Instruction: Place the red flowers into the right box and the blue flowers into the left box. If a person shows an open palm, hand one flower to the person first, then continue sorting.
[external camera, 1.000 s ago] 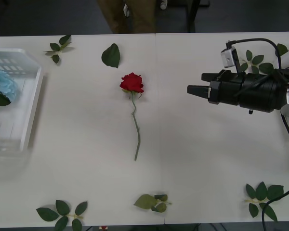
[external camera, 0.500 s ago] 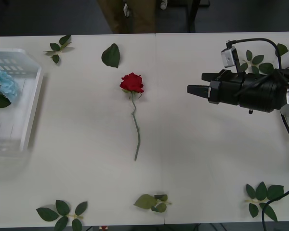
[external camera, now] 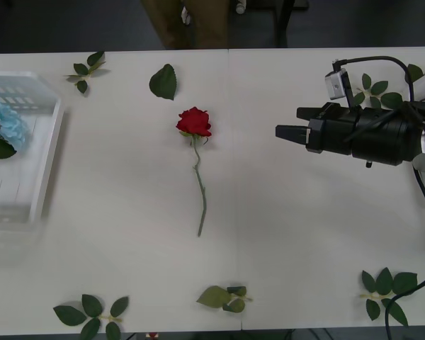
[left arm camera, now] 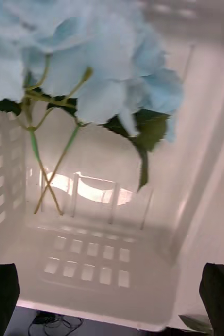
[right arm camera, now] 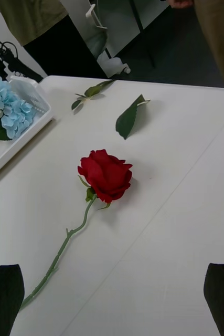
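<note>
1. Right, from the front view I count one red rose (external camera: pixel 194 122) lying near the table's (external camera: pixel 290 234) centre, head toward twelve o'clock and stem trailing toward six. My right gripper (external camera: pixel 287 124) hangs at the rose's three o'clock, well apart from it, its black fingers pointing toward nine o'clock with a gap between them and nothing held. I judge it is idle, holding still there. At nine o'clock sits the left box (external camera: pixel 46 152), with one cluster of blue flowers (external camera: pixel 3 124) already inside. I count six lots of loose leaf sprigs (external camera: pixel 91 312) scattered round the table's edges.

2. In the right wrist view my two fingertips sit at the corners, spread wide and empty, and the single red rose (right arm camera: pixel 105 174) lies between them farther off, flat on the table. One big loose leaf (right arm camera: pixel 128 118) lies beyond it. The blue flowers (right arm camera: pixel 9 107) rest in the left box (right arm camera: pixel 35 97) off to the side. I see trousers at the far edge but no open palm.

3. In the left wrist view my left gripper (left arm camera: pixel 109 294) hovers over the left box (left arm camera: pixel 91 252), fingers spread and empty, which I read as a release position. One blue cluster (left arm camera: pixel 106 79) lies inside, on crossed stems.
</note>
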